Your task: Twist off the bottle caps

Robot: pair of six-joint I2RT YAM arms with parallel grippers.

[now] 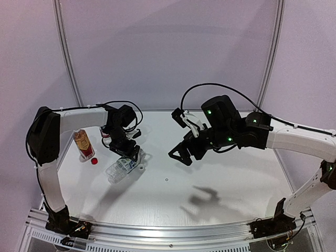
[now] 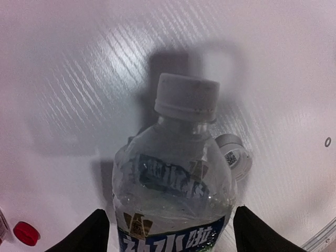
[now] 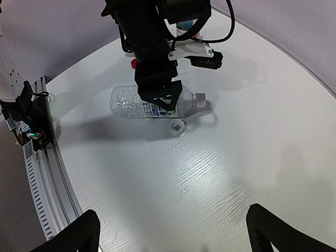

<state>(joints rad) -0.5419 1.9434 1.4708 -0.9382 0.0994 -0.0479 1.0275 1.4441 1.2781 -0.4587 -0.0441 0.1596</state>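
A clear bottle with a green-blue label [image 1: 118, 169] lies on its side on the table, its whitish cap [image 2: 187, 97] screwed on. My left gripper [image 1: 131, 155] is open and straddles the bottle's shoulder [image 2: 173, 184], with a finger [image 2: 89, 233] on each side. A loose whitish cap [image 2: 234, 157] lies right beside the bottle. An amber bottle [image 1: 83, 144] lies to the left, with a loose red cap [image 1: 94, 161] near it. A third bottle [image 1: 105, 131] is mostly hidden behind the left arm. My right gripper [image 1: 181, 155] is open and empty, hovering above the table's middle.
The metal rail [image 3: 39, 157] runs along the table's near edge. A small ring mark [image 3: 185, 188] is on the white tabletop below my right gripper. The flat white backdrop stands behind the table.
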